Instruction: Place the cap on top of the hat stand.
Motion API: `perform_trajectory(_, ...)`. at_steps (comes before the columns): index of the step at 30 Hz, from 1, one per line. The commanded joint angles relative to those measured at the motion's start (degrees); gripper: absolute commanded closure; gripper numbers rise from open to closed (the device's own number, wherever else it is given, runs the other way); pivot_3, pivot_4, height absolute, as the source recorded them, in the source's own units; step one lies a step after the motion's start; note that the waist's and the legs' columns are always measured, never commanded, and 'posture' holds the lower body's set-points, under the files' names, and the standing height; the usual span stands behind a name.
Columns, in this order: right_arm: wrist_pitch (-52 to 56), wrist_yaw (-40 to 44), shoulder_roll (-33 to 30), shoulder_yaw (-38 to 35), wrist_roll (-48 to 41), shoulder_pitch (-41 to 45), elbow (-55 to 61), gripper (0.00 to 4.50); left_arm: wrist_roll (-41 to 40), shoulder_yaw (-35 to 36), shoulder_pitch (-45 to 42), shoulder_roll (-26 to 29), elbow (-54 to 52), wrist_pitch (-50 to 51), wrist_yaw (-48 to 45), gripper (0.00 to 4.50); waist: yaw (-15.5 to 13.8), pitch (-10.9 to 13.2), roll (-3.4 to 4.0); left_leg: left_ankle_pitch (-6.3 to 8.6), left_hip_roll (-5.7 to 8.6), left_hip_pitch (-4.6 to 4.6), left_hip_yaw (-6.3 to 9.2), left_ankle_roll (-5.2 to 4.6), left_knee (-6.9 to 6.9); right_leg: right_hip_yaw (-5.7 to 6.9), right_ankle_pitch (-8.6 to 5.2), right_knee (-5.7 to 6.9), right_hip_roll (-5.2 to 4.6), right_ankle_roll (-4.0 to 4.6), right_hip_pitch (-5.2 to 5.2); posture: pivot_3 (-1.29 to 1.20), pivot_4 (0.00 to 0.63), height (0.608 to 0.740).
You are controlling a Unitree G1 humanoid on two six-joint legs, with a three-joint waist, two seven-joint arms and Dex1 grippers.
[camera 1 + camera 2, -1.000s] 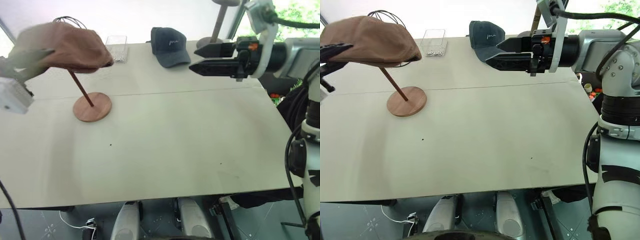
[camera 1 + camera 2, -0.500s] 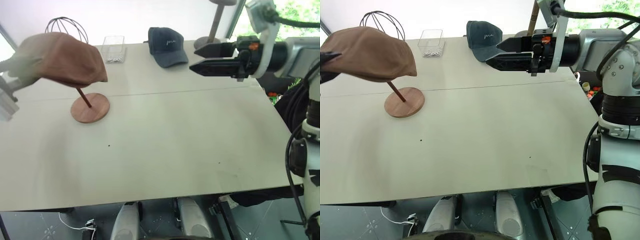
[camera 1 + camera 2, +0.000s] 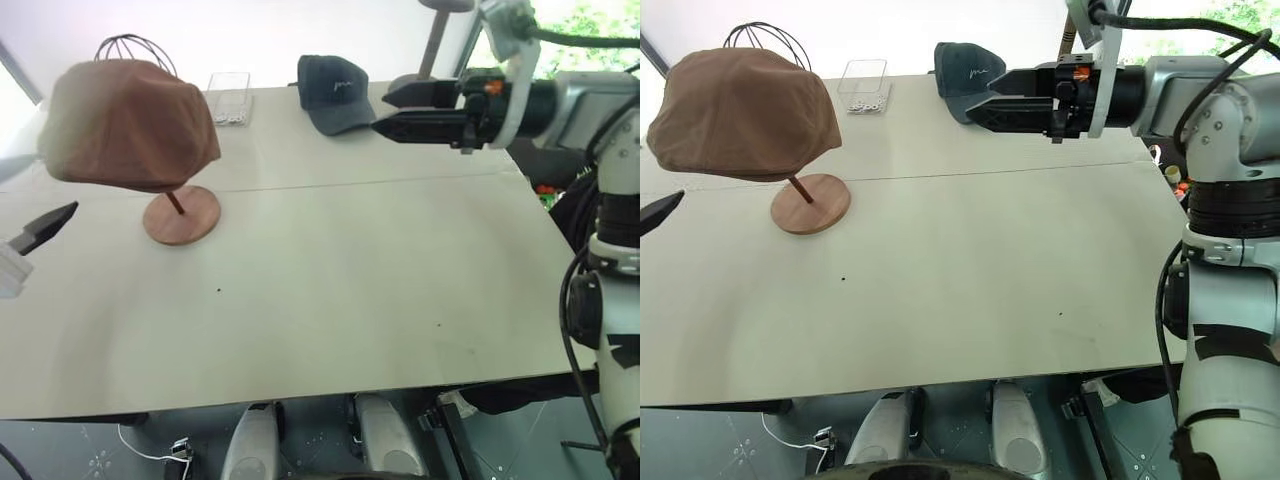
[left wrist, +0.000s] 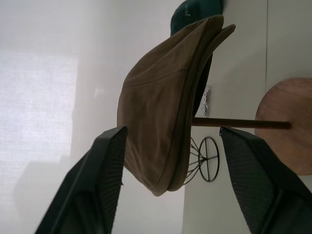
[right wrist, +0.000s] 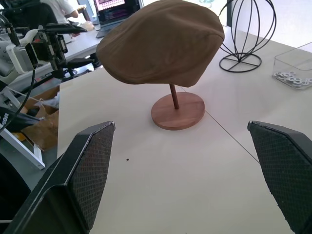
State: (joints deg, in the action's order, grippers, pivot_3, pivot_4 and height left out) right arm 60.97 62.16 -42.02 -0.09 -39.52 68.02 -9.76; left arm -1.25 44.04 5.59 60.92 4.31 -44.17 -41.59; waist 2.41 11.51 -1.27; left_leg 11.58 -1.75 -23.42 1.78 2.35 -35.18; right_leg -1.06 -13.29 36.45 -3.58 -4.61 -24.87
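The brown cap [image 3: 740,115] rests on top of the wooden hat stand, hiding its top disc; the slanted rod and round base [image 3: 810,203] show beneath it. My left gripper [image 4: 173,131] is open and stands apart from the cap, held well above the table's left side, with one black fingertip [image 3: 50,225] showing. In the left wrist view the cap [image 4: 165,102] hangs on the rod beyond the spread fingers. My right gripper [image 3: 385,112] is open, held level above the far right of the table and pointing toward the stand, with nothing in it.
A dark navy baseball cap [image 3: 337,92] lies at the table's far edge. A clear box [image 3: 230,95] of small rings and a black wire head stand [image 5: 246,34] sit behind the hat stand. A grey stand [image 3: 435,45] rises at the back right.
My left gripper has opened, let go of the cap and drawn back down and to the left. The cap now sits alone on the stand. The right arm has stayed put.
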Motion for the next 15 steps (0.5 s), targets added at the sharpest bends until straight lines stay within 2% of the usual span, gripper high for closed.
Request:
perform_trajectory(1, -1.1, 1.1, -0.1, -0.7, 0.1, 2.6, 0.2, 0.0, 3.3, 5.8, 1.9, -3.2, -9.4, 6.0, 3.3, 0.48, 0.0, 0.0, 0.0, 0.0, -0.01, 0.0, -0.03, 0.0, 0.02, -0.02, 0.0, -0.02, 0.01, -0.01, -0.01, 0.0, 0.15, 0.74)
perform_trajectory(4, -1.3, 1.5, -0.2, -0.7, 0.3, 2.6, 0.0, 0.0, 7.6, 6.9, 3.4, -7.3, -18.8, 14.9, 5.3, 0.48, 0.0, 0.0, -0.01, 0.0, -0.04, -0.02, -0.08, 0.0, 0.04, -0.05, 0.1, -0.07, 0.03, -0.18, -0.01, 0.0, 0.15, 0.74)
perform_trajectory(7, -1.1, 1.6, -0.1, -1.2, 0.3, 2.9, 0.1, 0.0, 12.9, 5.0, 3.5, -10.0, -26.5, 24.7, 6.4, 0.48, 0.0, 0.0, -0.01, 0.0, -0.04, -0.01, -0.1, 0.0, 0.03, -0.06, 0.1, -0.07, 0.07, -0.17, -0.01, 0.0, 0.15, 0.74)
perform_trajectory(12, -0.8, 3.3, -1.0, -1.7, -1.0, 2.7, 2.3, 0.0, 24.3, -2.2, 1.1, -10.1, -34.2, 40.4, 5.8, 0.48, -0.1, 0.0, -0.02, 0.0, -0.04, 0.0, -0.1, 0.0, -0.03, -0.09, 0.04, -0.06, 0.08, 0.01, 0.01, 0.0, 0.15, 0.74)
perform_trajectory(15, -0.3, 4.0, -1.3, -2.3, -2.0, 3.1, 4.1, 0.0, 26.7, -7.7, -2.8, -10.3, -34.8, 48.0, 6.2, 0.48, 0.0, 0.0, -0.02, 0.0, -0.05, 0.01, -0.07, -0.01, -0.03, -0.1, 0.07, -0.04, 0.14, -0.04, 0.0, 0.0, 0.15, 0.74)
